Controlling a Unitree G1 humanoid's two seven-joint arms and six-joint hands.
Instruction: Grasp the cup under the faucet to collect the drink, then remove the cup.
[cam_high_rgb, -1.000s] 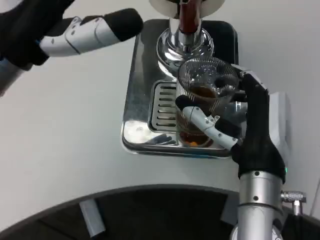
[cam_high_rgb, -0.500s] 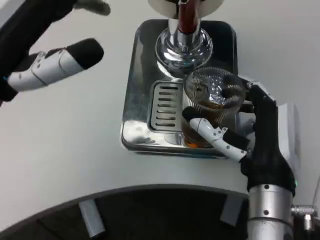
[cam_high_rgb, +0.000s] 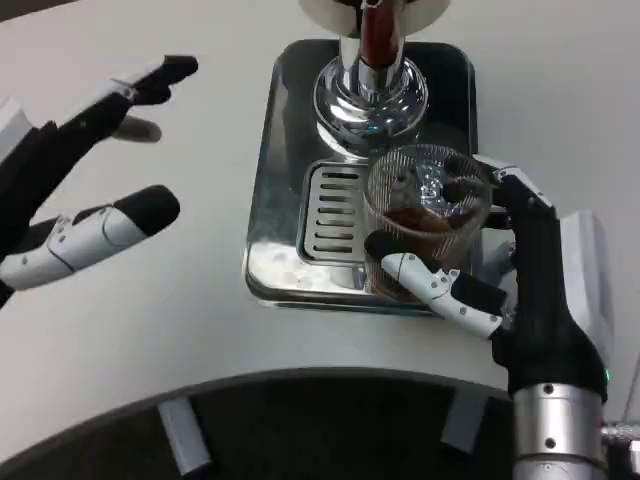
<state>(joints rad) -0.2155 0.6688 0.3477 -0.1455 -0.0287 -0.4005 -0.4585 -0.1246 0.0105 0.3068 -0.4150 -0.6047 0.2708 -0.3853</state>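
Cup (cam_high_rgb: 425, 225): ribbed clear glass, part full of brown drink, over the drip tray's (cam_high_rgb: 290, 200) front right corner.
Handling: likely rigid, slippery, breakable, weighted by liquid; best gripped round the lower wall, kept upright.
Right hand (cam_high_rgb: 520, 275): wrapped around the cup.
Left hand (cam_high_rgb: 70, 200): spread, holding nothing, over the table's left edge.
Faucet (cam_high_rgb: 372, 60): on the tray's back half.

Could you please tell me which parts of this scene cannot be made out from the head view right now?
- The faucet: its top is cut off by the upper edge, so any handle or spout opening is unseen.
- The cup: its base is hidden by the right hand, so whether it is lifted off the drip tray is unclear.
- The left hand: its wrist is cut off by the left edge.
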